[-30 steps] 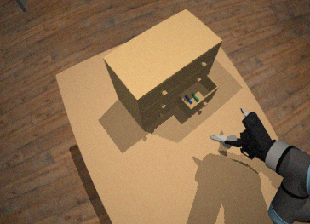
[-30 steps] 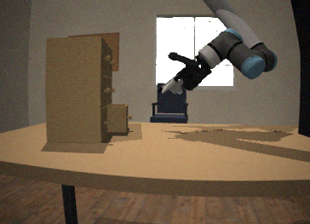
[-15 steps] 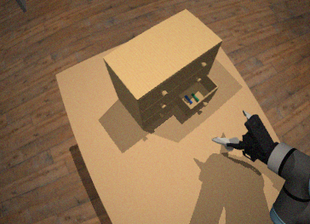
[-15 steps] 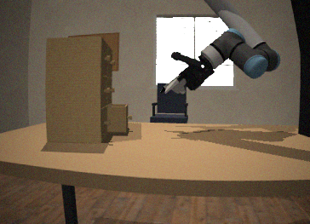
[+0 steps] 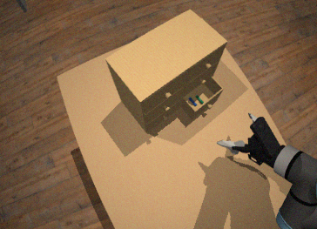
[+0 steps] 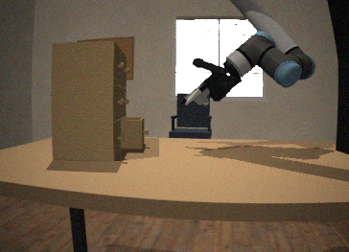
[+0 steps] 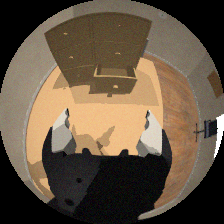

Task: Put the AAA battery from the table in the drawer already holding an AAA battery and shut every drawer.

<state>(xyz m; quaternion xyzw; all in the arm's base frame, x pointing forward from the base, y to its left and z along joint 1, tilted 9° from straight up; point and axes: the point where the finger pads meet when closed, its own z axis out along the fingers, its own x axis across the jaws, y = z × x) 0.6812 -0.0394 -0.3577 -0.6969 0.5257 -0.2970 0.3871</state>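
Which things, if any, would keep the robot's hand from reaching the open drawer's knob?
Probably none: the open hand faces the knob, with nothing visible between them.

Chest (image 7: 75, 50) upper left to top centre, one drawer (image 7: 114, 85) out; open gripper (image 7: 107, 109) below, fingers apart.

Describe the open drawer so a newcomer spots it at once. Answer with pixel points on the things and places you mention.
On the table (image 5: 100, 173) (image 6: 192, 181) stands a tan chest (image 5: 167, 51) (image 6: 83, 100) (image 7: 75, 37) with round knobs. Low on its front is the drawer (image 5: 214, 96) (image 6: 135, 134) (image 7: 112, 86). It alone juts out, showing a blue and a green item inside; its neighbours sit shut.
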